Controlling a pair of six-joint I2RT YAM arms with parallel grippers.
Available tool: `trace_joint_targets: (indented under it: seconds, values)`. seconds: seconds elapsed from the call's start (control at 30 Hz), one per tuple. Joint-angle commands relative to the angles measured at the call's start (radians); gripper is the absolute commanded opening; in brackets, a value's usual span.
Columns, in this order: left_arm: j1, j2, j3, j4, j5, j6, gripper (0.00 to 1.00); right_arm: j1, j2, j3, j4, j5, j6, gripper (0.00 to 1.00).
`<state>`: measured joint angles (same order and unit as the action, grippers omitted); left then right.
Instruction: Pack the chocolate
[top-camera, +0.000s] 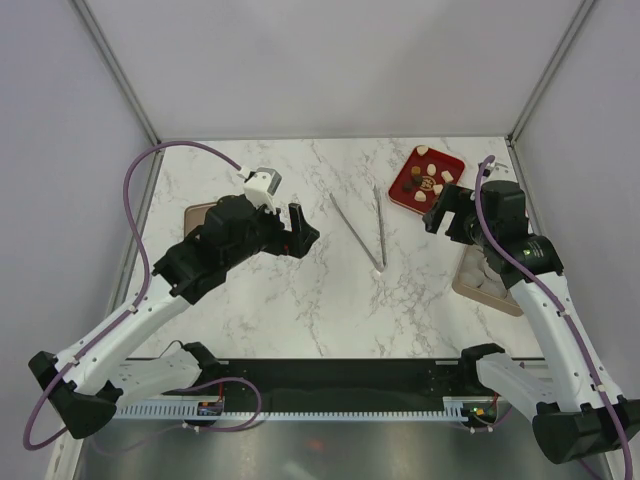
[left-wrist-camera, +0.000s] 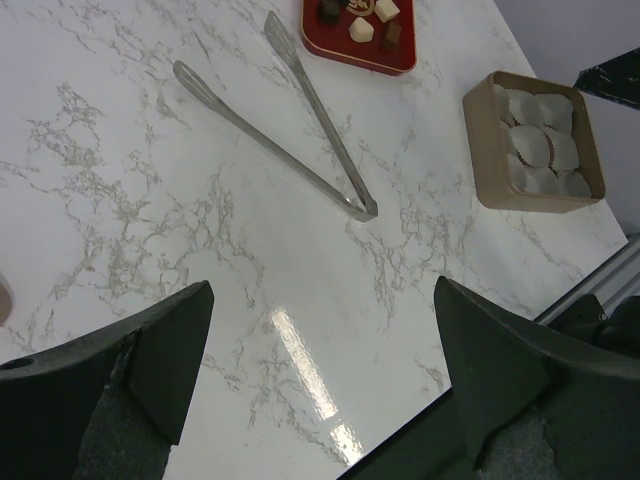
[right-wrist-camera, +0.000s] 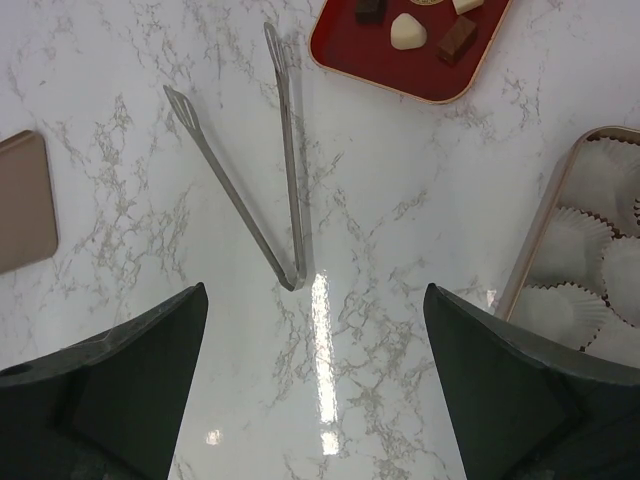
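**Right arm is closest to the chocolate**

Both arms hang over the worktop (top-camera: 280, 300) holding nothing. The left gripper (left-wrist-camera: 322, 290) has its fingers wide apart, and so does the right gripper (right-wrist-camera: 312, 292). Between the arms lie metal tongs (top-camera: 355, 230), joined end toward the arms. The box (left-wrist-camera: 540, 204) of paper cups sits by the right arm. Farther back, just ahead of the right gripper, the chocolate (right-wrist-camera: 408, 32) sits on the red tray (right-wrist-camera: 345, 50).

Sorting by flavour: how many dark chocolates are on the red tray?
2 dark chocolates at the near edge of the red tray, one on each side of a white piece. More may be hidden farther back.
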<state>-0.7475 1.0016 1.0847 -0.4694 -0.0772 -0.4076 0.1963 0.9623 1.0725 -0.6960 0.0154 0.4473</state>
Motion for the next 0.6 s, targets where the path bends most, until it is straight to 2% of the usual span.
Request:
trace_joint_targets:
  seconds: [0.0, 0.1, 0.17, 0.2, 0.27, 0.33, 0.47, 0.57]
  values:
    - [0.000, -0.012, 0.017, 0.029, -0.021, 0.039, 1.00, -0.001, -0.002, 0.026, 0.024, 0.018, -0.019, 0.98]
    - [0.000, -0.017, 0.011, 0.028, -0.058, 0.075, 1.00, -0.003, 0.010, 0.027, 0.024, 0.035, -0.042, 0.98]
    - [0.011, -0.015, 0.020, 0.006, -0.070, 0.081, 1.00, -0.001, 0.016, 0.021, 0.033, -0.012, -0.082, 0.96]
    - [0.023, -0.011, 0.027, 0.000, -0.052, 0.075, 1.00, -0.001, 0.016, 0.015, 0.047, -0.100, -0.102, 0.95]
    - [0.083, -0.009, 0.035, -0.003, 0.029, 0.061, 1.00, 0.002, 0.018, -0.006, 0.091, -0.100, -0.079, 0.94]
    - [0.125, -0.008, 0.012, 0.000, 0.047, 0.058, 1.00, 0.014, 0.033, -0.019, 0.121, -0.080, -0.064, 0.93]
    - [0.292, -0.018, -0.058, -0.002, 0.147, 0.029, 1.00, 0.083, 0.134, -0.039, 0.196, -0.042, -0.059, 0.92]
    - [0.330, -0.037, -0.106, 0.000, 0.142, 0.050, 0.99, 0.153, 0.222, -0.037, 0.255, -0.023, -0.058, 0.92]
